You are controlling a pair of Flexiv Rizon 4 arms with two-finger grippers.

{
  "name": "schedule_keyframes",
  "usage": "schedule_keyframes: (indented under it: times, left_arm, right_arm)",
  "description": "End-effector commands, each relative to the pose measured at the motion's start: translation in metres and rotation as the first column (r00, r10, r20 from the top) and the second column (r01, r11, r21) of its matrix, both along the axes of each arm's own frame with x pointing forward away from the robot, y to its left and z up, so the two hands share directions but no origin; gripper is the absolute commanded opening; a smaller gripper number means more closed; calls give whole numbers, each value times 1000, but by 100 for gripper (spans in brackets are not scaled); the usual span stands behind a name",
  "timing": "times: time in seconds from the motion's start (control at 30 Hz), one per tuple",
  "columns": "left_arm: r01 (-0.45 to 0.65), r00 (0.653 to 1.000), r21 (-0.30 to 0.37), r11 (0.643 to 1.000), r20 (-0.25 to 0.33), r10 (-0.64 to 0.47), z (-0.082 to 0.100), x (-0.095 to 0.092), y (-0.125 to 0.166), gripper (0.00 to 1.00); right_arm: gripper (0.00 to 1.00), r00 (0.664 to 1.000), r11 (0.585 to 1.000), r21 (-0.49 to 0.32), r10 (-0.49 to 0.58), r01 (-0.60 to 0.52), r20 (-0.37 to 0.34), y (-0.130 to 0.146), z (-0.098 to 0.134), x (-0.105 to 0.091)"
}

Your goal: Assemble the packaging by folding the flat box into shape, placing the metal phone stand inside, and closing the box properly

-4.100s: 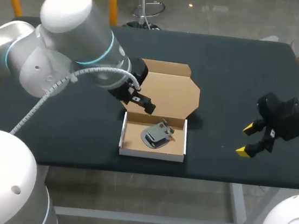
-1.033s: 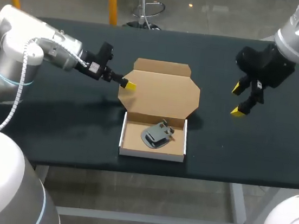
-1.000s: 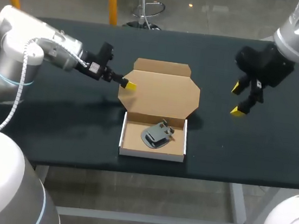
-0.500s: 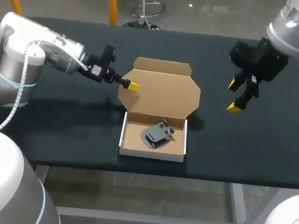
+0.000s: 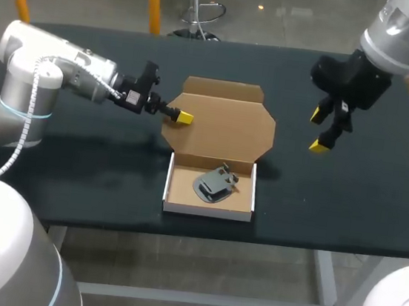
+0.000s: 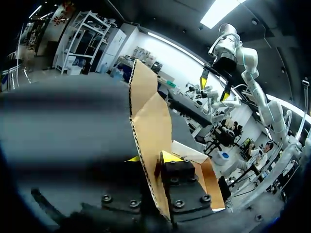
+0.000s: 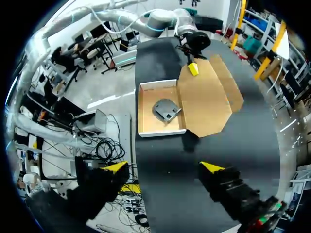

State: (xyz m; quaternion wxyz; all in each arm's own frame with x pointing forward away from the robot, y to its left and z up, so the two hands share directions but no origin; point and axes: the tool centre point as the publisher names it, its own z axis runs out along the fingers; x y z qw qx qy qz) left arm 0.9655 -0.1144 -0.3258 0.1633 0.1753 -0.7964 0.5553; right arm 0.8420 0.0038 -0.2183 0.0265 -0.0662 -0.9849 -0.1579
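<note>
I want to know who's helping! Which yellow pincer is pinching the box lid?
The left pincer: its tips pinch the brown lid at its edge, from both sides. The right pincer hangs open over the table, touching nothing.

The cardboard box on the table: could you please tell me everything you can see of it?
The box is corrugated cardboard, white outside and brown inside, open near the table's front edge. Its shallow tray holds the grey metal phone stand. The lid, hinged at the tray's far wall, lies back open, with clipped corners and a tuck flap along its far edge. The left gripper has its jaws shut on the lid's left edge; nothing else touches it.
</note>
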Motion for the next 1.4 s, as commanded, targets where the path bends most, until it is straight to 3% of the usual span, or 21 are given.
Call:
schedule_keyframes:
  times: [0.03,0.5,1.0,1.4]
  left_arm:
    - [10,1000,-10,1000,6,-10,-2,1,0,12]
    - [45,997,-38,998,65,-42,2,-6,2,0]
    - [88,982,-48,995,171,-79,17,-16,1,0]
    - [96,972,-57,994,220,-81,23,-21,-1,0]
  right_arm:
    - [100,1000,1000,-6,2,-2,-7,0,2,0]
    - [100,1000,1000,-18,3,-3,-18,2,1,0]
    - [100,1000,1000,-23,4,-4,-25,3,2,-2]
    - [100,1000,1000,-25,6,-7,-25,3,3,-4]
